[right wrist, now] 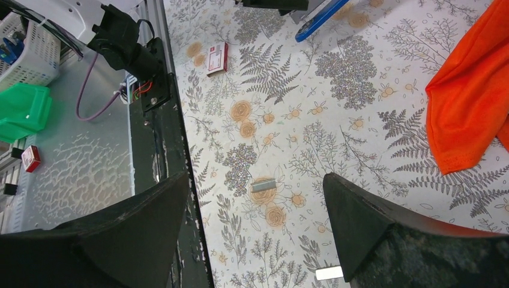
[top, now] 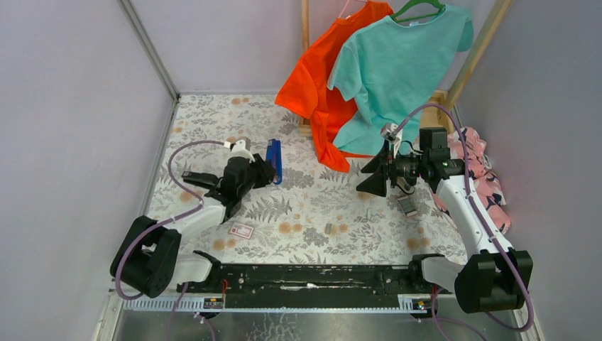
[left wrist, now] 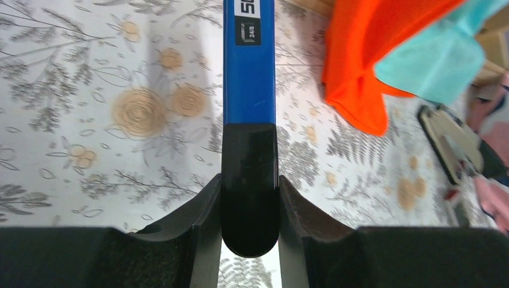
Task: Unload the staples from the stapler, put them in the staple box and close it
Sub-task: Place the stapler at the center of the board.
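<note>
The blue-and-black bar (left wrist: 249, 90) runs off the top edge; from above, the staples (top: 328, 228) are unreadably small specks.

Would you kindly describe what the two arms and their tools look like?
Both the left arm and right arm have white links between bulky black joints, mounted on a black rail. A lilac cable loops along each. The left tool and right tool are matte black, with broad wedge-shaped fingers tapering to points.
</note>
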Tool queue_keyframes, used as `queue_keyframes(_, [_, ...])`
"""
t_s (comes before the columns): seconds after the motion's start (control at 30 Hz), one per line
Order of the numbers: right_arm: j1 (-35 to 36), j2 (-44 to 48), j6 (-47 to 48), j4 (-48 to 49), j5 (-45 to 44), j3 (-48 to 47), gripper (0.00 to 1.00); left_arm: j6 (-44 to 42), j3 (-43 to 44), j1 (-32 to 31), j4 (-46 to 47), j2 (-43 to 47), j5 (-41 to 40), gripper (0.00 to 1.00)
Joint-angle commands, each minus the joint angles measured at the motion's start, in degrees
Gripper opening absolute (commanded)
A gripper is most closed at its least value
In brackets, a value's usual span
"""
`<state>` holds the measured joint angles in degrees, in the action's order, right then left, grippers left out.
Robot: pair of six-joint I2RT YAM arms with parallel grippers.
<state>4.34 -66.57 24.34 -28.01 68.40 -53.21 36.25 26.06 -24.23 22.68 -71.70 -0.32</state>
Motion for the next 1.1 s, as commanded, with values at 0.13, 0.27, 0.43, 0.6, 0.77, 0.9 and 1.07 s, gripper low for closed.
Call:
queue_keyframes(0.13, [-0.7,2.2,0.9,-0.4,0.0,-2.6,0.9,-4.1,12.7,1.5,-8.3,-7.5,-12.3,0.0])
queue_keyframes(0.27, [-0.7,2.6,0.8,-0.4,0.1,-2.5,0.9,-4.7,20.8,1.8,-16.0,-13.5,-18.3,0.0])
queue_keyframes(0.43, [-0.9,3.0,0.8,-0.3,0.2,-2.5,0.91,-4.6,30.1,1.9,-23.3,-21.7,-23.4,0.0])
queue_keyframes(0.6, [-1.3,3.2,0.7,-0.2,0.6,-2.5,0.9,-5.9,38.2,2.0,-27.7,-29.1,-25.8,0.0])
queue_keyframes(0.77, [-1.4,3.4,0.8,-0.3,0.7,-2.5,0.9,-7.8,46.2,2.6,-33.9,-36.0,-27.1,0.09])
queue_keyframes(0.9, [-1.5,3.6,0.7,-0.4,0.8,-2.5,0.91,-8.0,49.3,3.5,-34.8,-38.7,-25.7,0.35])
queue_keyframes(1.07, [-1.8,3.8,0.7,-0.4,1.0,-2.6,0.91,-8.2,51.3,4.0,-36.0,-39.6,-24.7,0.59])
